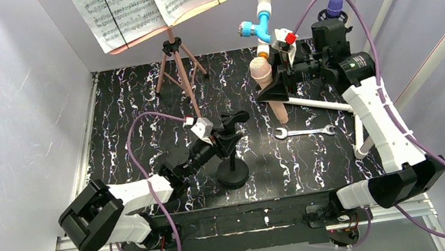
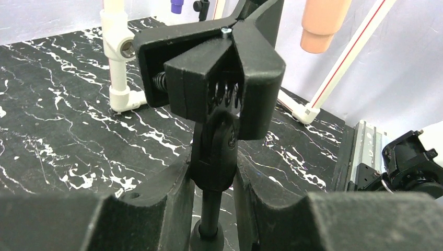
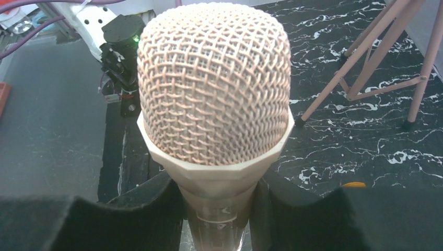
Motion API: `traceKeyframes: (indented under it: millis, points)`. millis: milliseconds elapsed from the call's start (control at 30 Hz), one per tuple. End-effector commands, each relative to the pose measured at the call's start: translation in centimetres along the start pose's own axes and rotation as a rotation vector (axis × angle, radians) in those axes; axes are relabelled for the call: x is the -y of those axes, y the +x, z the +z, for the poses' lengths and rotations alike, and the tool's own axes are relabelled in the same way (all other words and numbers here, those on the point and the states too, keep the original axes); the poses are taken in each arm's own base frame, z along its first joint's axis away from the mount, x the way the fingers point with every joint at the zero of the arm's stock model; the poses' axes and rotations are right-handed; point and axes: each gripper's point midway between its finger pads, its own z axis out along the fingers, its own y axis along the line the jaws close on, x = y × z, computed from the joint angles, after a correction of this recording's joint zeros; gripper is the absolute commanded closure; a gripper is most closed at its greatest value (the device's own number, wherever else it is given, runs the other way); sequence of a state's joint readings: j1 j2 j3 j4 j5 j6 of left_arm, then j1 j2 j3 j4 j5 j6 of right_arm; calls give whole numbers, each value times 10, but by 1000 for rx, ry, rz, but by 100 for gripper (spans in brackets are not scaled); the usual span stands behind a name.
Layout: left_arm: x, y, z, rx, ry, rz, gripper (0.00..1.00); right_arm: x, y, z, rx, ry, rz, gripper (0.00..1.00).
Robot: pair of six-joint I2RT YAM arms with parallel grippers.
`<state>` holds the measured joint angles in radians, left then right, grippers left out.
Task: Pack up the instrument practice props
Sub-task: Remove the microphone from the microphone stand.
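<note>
Jaws of the left gripper (image 2: 211, 206) are seen closed on the neck of a black holder (image 2: 219, 78), whose round base rests on the surface (image 1: 133, 111) near the middle. Those of the right gripper (image 3: 219, 222) are clamped on the handle of the peach microphone (image 3: 214, 89), which is held upright and clear of the surface toward the far side, just beside the white pipe (image 1: 266, 19). Little of the packing is judged to be done. No box or bag can be seen, and nothing is shown put away. The music stand (image 1: 172, 44) is set upright at the far side with its sheets (image 1: 126, 8) spread on it, and the purple microphone (image 1: 335, 5) is perched at the far right. A wrench (image 1: 304, 131), laid flat near the middle, is not counted among the props.
</note>
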<state>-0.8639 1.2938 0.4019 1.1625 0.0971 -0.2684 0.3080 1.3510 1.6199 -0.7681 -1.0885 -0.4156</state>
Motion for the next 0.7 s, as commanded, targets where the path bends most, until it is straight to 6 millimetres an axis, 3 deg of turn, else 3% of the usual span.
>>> traceKeyframes:
  millis: [0,300,667]
  points:
    - [8,-20,16,50,51,72,100,-20,-12,-4,43,-82,-60,99]
    - [15,-22,29,53,113,137,100,-34,5,-10,66,-121,-48,99]
    - [20,-50,42,134,121,149,99,-36,7,-18,104,-139,-26,99]
